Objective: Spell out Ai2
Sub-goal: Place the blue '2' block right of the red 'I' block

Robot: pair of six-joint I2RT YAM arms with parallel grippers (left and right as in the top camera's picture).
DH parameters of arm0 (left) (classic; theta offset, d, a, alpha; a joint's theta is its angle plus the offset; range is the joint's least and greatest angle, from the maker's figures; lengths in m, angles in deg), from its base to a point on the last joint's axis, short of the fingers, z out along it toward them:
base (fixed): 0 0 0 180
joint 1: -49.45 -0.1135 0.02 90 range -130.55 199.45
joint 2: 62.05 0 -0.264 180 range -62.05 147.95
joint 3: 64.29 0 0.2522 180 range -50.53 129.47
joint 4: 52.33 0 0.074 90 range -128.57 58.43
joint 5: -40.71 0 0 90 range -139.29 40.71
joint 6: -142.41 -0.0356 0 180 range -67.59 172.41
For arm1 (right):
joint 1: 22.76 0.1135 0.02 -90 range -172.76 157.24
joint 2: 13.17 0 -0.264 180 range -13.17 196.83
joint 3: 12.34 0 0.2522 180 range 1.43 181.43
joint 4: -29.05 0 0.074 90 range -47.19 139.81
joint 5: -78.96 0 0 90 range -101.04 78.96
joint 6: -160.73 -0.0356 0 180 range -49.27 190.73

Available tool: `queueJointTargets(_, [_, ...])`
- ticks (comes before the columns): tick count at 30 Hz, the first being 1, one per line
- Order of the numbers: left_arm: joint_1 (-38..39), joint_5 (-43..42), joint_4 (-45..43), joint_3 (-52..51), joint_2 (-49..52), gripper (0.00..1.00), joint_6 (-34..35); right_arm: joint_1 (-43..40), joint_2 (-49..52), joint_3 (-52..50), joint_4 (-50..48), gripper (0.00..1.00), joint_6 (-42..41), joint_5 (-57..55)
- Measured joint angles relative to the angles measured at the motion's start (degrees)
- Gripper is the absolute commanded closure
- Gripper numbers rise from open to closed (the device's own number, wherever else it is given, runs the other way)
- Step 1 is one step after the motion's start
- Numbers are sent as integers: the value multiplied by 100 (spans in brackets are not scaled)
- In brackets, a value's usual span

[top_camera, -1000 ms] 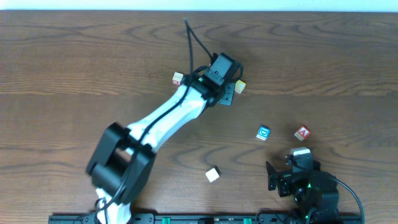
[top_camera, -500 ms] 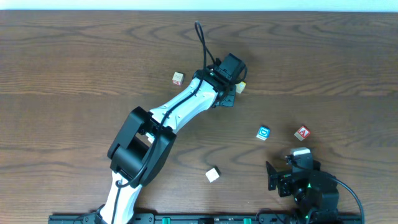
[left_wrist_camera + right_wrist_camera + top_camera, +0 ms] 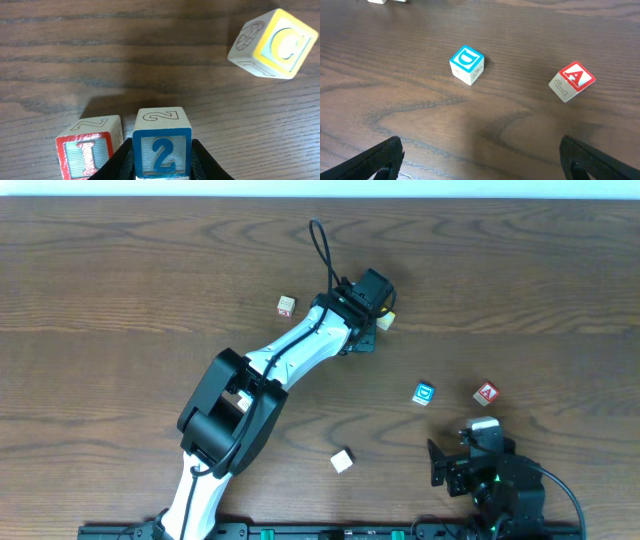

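The 2 block (image 3: 161, 147) is pale wood with a blue 2 in a blue frame on top and an outlined 2 on its far side. It is clamped between the black fingers of the left claw (image 3: 162, 162), near the middle of the desk. The red-framed I block (image 3: 90, 149) sits just beside it, and a yellow C block (image 3: 275, 44) lies skewed farther off. The red A block (image 3: 572, 80) lies toward the near right corner near a blue D block (image 3: 466, 64), in front of the right claw (image 3: 480, 160), whose fingers stand wide apart.
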Motion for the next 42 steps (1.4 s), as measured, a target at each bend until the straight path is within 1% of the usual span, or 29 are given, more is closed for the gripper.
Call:
queueJointTargets(15, [0,68,63,0,0,94,236,0,0,0,0,1,0,0])
queueJointTargets(24, [0,-39,63,0,0,94,275,0,0,0,0,1,2,0])
queueJointTargets(26, [0,-50,63,0,0,83,275,0,0,0,0,1,0,-2])
queueJointTargets(27, [0,-52,63,0,0,80,275,0,0,0,0,1,0,0])
queueJointTargets(30, [0,-55,66,0,0,78,275,0,0,0,0,1,0,0])
queueJointTargets(32, [0,-55,68,0,0,75,278,0,0,0,0,1,0,0])
queueJointTargets(33, [0,-55,70,0,0,72,275,0,0,0,0,1,2,0])
queueJointTargets(38, [0,-55,70,0,0,71,278,0,0,0,0,1,2,0])
queueJointTargets(40, [0,-55,70,0,0,62,280,0,0,0,0,1,0,0])
queueJointTargets(42, [0,-57,72,0,0,62,282,0,0,0,0,1,0,0])
